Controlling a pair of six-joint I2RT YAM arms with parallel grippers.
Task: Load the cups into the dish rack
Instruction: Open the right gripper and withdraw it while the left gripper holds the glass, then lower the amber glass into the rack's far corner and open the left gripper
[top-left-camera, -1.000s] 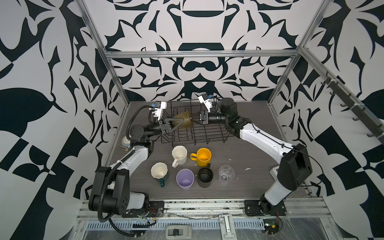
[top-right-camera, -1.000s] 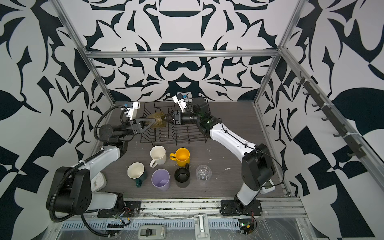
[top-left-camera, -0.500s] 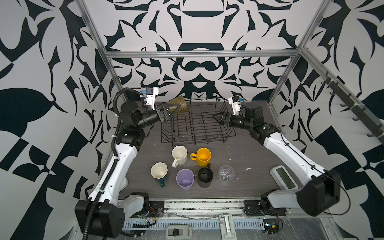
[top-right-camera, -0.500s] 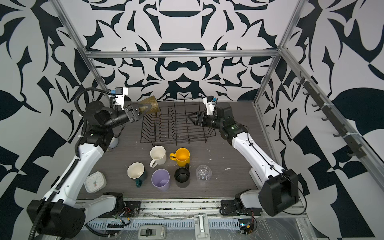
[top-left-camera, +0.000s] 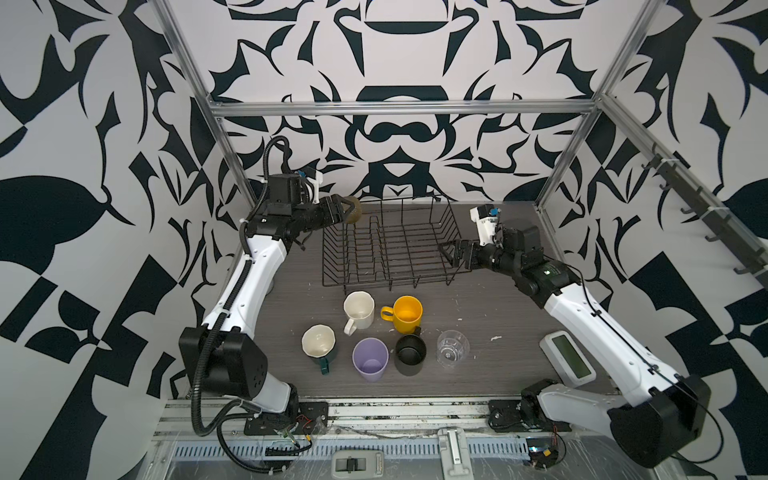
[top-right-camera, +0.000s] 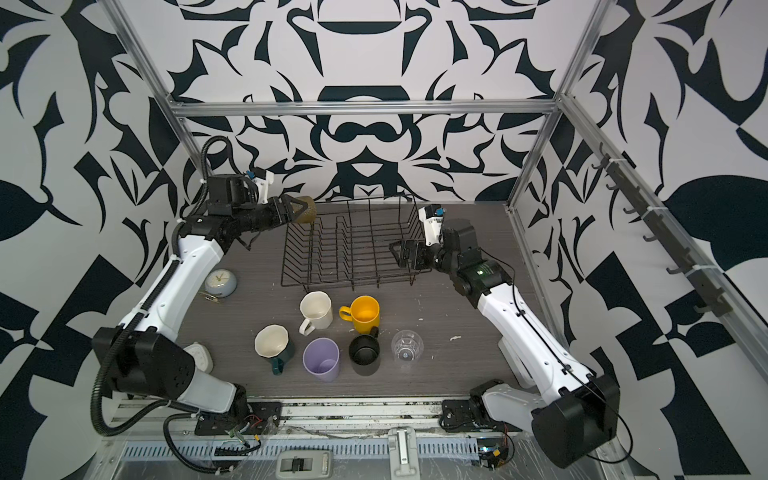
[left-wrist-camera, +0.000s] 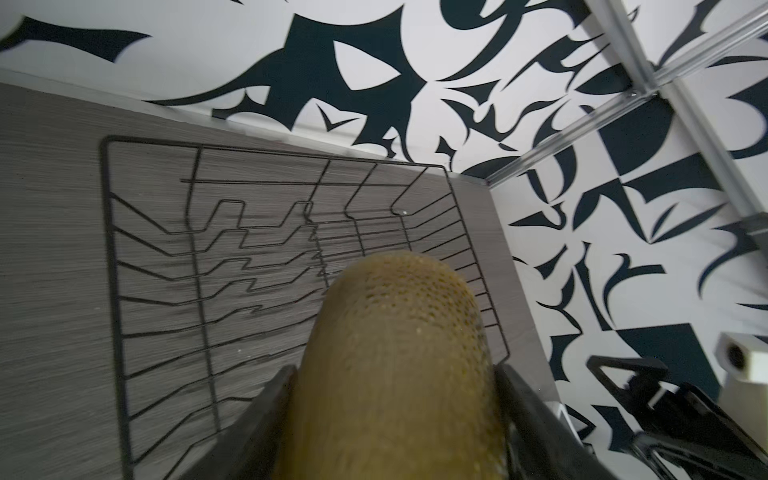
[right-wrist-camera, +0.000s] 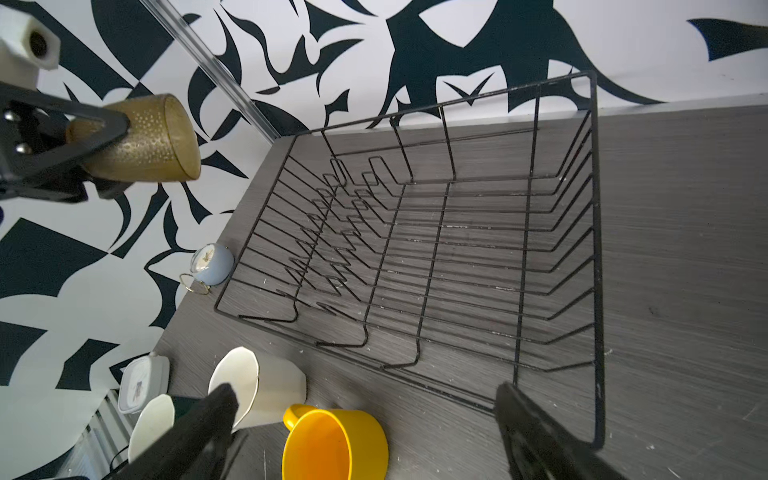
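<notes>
Loading step: left gripper (top-left-camera: 341, 209) was clamped on the amber cup (top-left-camera: 354, 210), held sideways over the rack (top-left-camera: 386, 249) at its far-left corner. Right gripper (top-left-camera: 449, 254) hung wide open, empty. Next I'd guess: lower it in, let go.

My grey table (top-left-camera: 498, 307) carries the dish rack (top-left-camera: 390, 249) at the back. In front of it stand the cream mug (top-left-camera: 358, 309), yellow mug (top-left-camera: 408, 314), green mug (top-left-camera: 318, 343), lilac tumbler (top-left-camera: 370, 359), black mug (top-left-camera: 410, 354) and clear tumbler (top-left-camera: 452, 348) (all upright). A round clock (top-right-camera: 220, 281), a square clock (top-right-camera: 199, 356) and a white display (top-left-camera: 568, 360) sit at the sides.
</notes>
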